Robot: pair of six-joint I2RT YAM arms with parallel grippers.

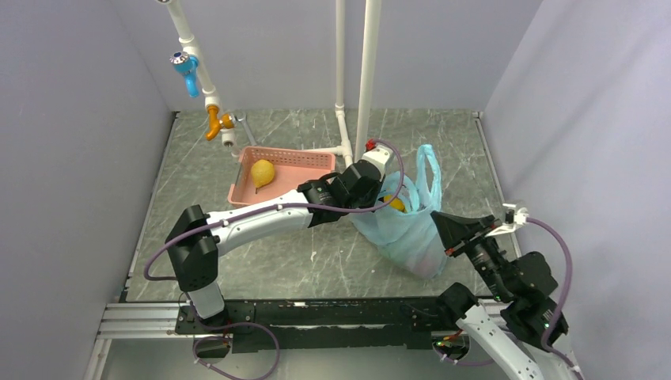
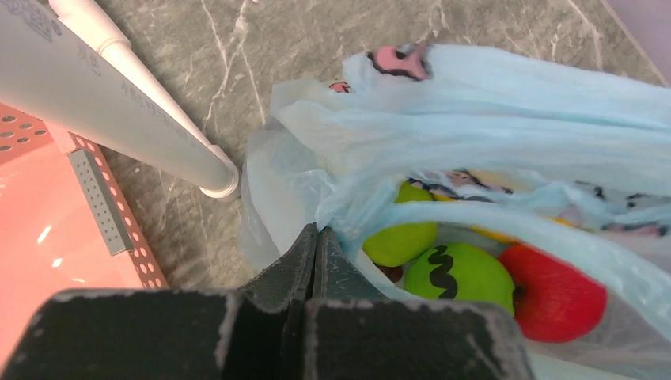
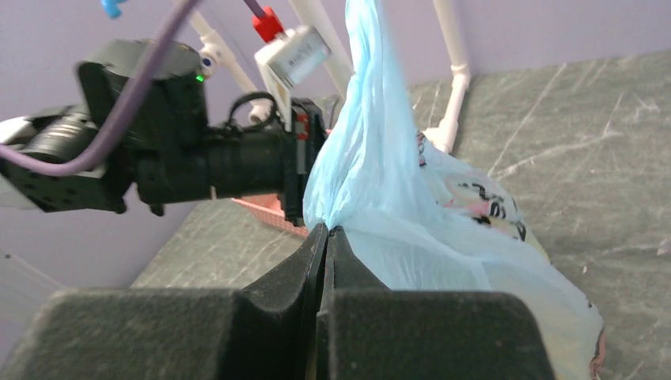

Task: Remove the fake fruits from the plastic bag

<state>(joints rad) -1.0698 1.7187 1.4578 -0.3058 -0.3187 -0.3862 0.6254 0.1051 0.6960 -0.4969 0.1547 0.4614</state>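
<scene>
The light-blue plastic bag (image 1: 407, 233) lies right of the table's middle with its mouth held apart. My left gripper (image 2: 316, 231) is shut on the bag's (image 2: 475, 103) near-left rim. My right gripper (image 3: 327, 229) is shut on a fold of the bag (image 3: 411, 237) on the opposite side, one tie handle rising above it. Inside the mouth lie a green apple (image 2: 399, 241), a striped green watermelon (image 2: 459, 273) and a red apple (image 2: 554, 293), with a sliver of yellow fruit (image 2: 494, 233) behind them under the plastic. A yellow pear (image 1: 263, 172) rests in the pink basket (image 1: 285, 152).
White upright pipes (image 1: 366, 71) stand just behind the bag, and one pipe foot (image 2: 217, 178) is close to my left gripper. The pink basket (image 2: 47, 214) sits to the left of the bag. A tap with blue and orange fittings (image 1: 190, 67) hangs at back left.
</scene>
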